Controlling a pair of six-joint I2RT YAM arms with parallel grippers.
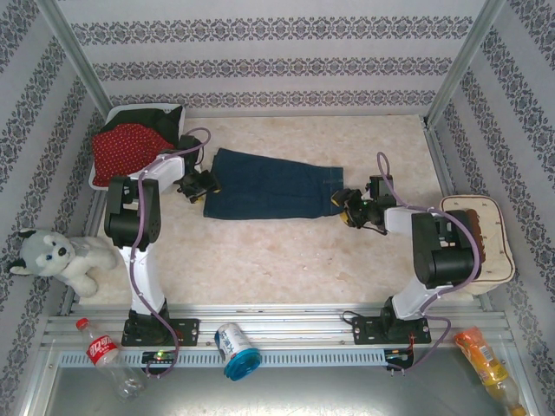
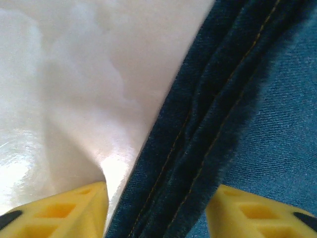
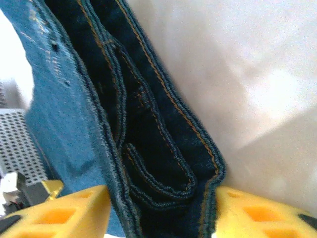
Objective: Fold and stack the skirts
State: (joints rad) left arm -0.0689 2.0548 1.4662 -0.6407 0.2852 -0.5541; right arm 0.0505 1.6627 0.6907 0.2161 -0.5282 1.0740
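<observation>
A dark blue denim skirt (image 1: 273,184) lies folded flat across the middle of the table. My left gripper (image 1: 201,185) sits at its left end. In the left wrist view the yellow fingers (image 2: 64,210) straddle the stitched hem (image 2: 198,148), and the left gripper (image 2: 156,218) is closing on it. My right gripper (image 1: 349,208) is at the skirt's right near corner. There the right gripper (image 3: 162,213) is closing on a thick bunch of denim layers (image 3: 158,158). The red polka-dot skirt (image 1: 126,149) lies in the white basket (image 1: 130,110), with black cloth (image 1: 165,117) behind it.
A white tray (image 1: 494,243) holding something brown stands at the right edge. A plush husky (image 1: 61,258) lies at the left. A plastic bottle (image 1: 108,357), a can (image 1: 234,348) and an orange bottle (image 1: 484,357) lie on the front rail. Patterned walls close in the table.
</observation>
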